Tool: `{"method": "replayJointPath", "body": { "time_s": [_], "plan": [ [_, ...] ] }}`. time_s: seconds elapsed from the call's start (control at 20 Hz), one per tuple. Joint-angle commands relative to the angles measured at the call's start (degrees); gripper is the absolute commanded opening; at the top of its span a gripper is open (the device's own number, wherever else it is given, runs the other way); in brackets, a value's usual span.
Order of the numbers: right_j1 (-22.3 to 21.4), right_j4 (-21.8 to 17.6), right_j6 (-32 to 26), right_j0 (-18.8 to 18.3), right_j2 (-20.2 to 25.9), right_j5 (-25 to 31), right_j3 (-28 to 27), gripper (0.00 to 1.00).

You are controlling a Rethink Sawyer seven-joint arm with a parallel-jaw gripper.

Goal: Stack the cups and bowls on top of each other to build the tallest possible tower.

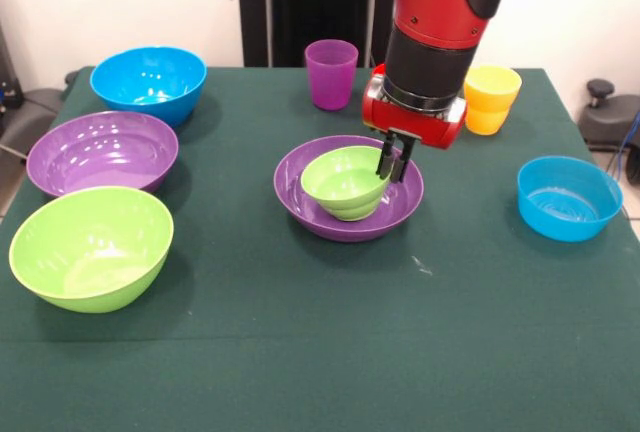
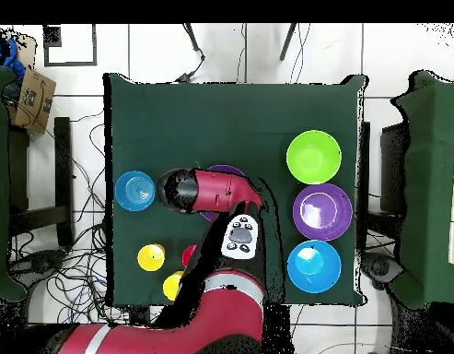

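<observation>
Small green bowl [image 1: 343, 181] rim in gripper [image 1: 394, 159]

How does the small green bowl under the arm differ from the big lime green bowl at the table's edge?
The small green bowl sits tilted inside a purple bowl; the large lime green bowl stands on the table. The small one is far narrower. The tool is at the small bowl's rim; it is not near the large one. Both are glossy, green and empty.
</observation>
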Motion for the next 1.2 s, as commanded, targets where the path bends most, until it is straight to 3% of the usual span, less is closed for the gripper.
{"method": "replayJointPath", "body": {
  "time_s": [0.05,0.4,1.2],
  "plan": [
    [1.55,0.09,6.03,0.27,3.45,0.82,-3.35,0.0],
    [1.59,0.06,5.75,0.47,2.98,3.35,-3.83,0.0],
    [1.32,0.19,5.27,0.05,3.67,3.51,-3.44,0.0]
  ]
}}
